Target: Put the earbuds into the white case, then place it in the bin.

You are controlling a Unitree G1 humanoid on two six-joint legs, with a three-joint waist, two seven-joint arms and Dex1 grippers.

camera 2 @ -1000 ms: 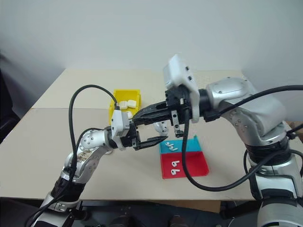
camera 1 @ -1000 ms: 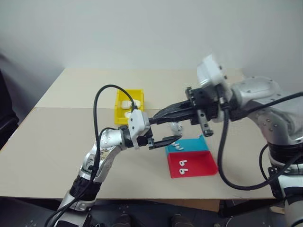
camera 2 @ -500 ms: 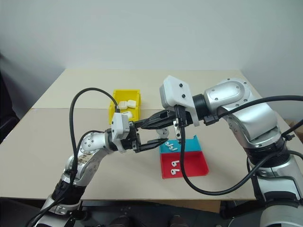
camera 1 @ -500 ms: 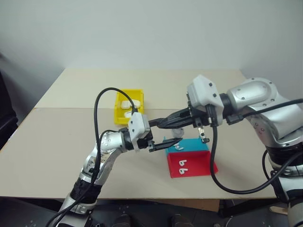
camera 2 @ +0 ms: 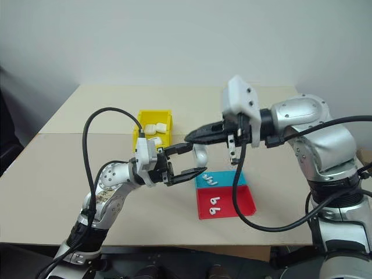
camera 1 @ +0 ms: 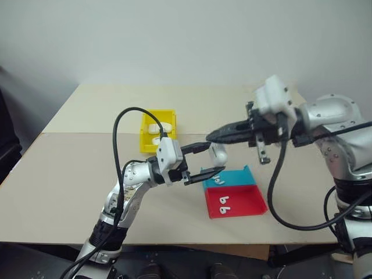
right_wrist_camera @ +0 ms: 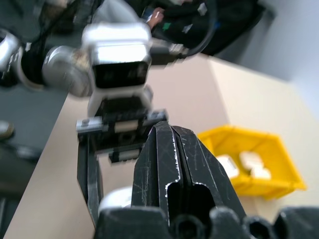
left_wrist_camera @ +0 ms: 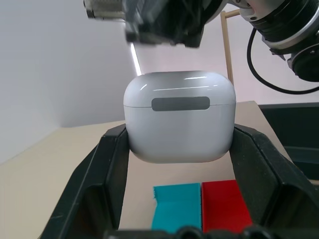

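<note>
— So, from the head camera, where is the white case (camera 1: 219,154)?

— Held up above the table (camera 1: 70,174), clamped between the two black fingers of the left gripper (camera 1: 204,160), lid closed. It hangs just over the far edge of the teal tray (camera 1: 232,176), which touches the red tray (camera 1: 241,200) on its near side.

— And the right gripper (camera 1: 213,136)?

— Its fingers are pressed together on nothing, pointing left, with the tips just above and beside the case. I cannot tell whether they touch it.

— The earbuds?

— Two lie in the teal tray (camera 1: 217,177) and two in the red tray (camera 1: 223,201). All four are outside the case.

— Where is the bin (camera 1: 145,129)?

— Yellow, on the table to the far left of the trays, with several white cases (camera 1: 160,127) already inside.

— What does the left wrist camera add?

— The case (left_wrist_camera: 179,117) fills the middle, gripped on both sides by the fingers (left_wrist_camera: 112,169), its hinge plate facing the lens. The teal tray (left_wrist_camera: 177,204) and red tray (left_wrist_camera: 224,201) sit below it, and the right arm's housing hangs blurred above.

— And the right wrist camera?

— The right fingers (right_wrist_camera: 172,164) meet flat together. Beyond them are the left gripper (right_wrist_camera: 102,149), a sliver of the white case (right_wrist_camera: 117,198), and the yellow bin (right_wrist_camera: 269,149) with cases inside.
</note>
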